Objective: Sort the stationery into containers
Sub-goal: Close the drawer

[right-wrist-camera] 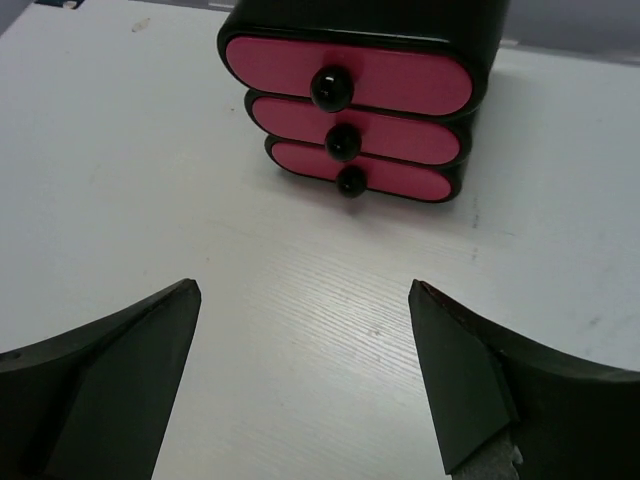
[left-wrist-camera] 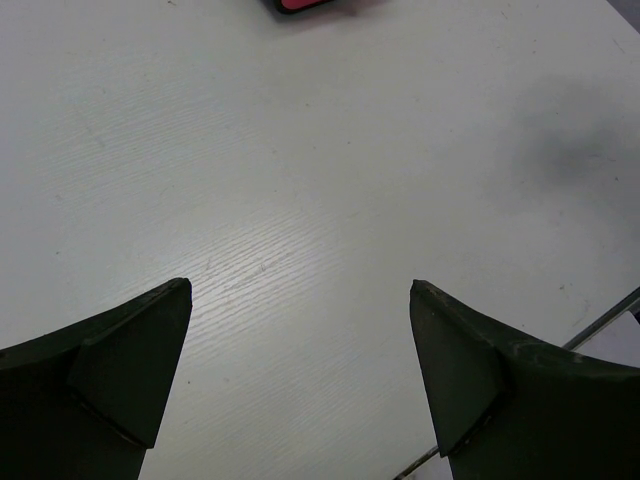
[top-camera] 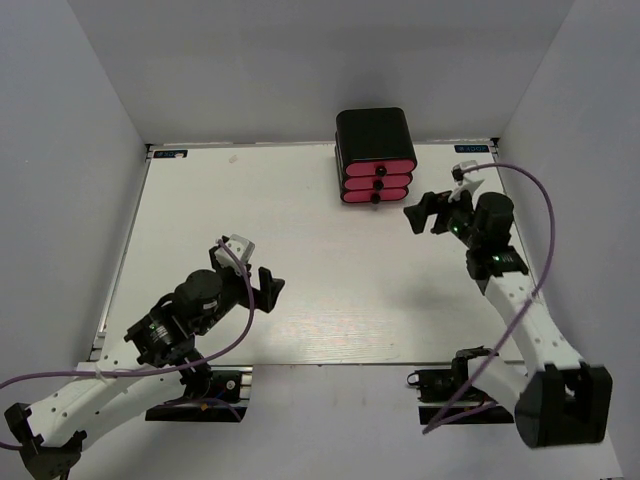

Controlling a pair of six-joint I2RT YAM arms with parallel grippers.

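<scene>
Facing drawers [right-wrist-camera: 400, 135] at the far table [right-wrist-camera: 120, 180] edge: right tool [right-wrist-camera: 302, 287] (spread wide).

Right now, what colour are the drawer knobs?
Black, glossy round knobs on the pink drawer fronts; clearest in the right wrist view.

Glossy black cabinet [right-wrist-camera: 480, 30] — smooth pink drawers [right-wrist-camera: 390, 85], matt white wood-grain table [top-camera: 300, 260]

One high camera, two wrist cameras, one white wood-grain table [top-camera: 330, 300].
The top view looked down from 6 o'clock, far off, with the glossy black cabinet of pink drawers [top-camera: 375, 158] at 12 o'clock. The right wrist view faced that cabinet closely; the left wrist view caught only its corner.
</scene>
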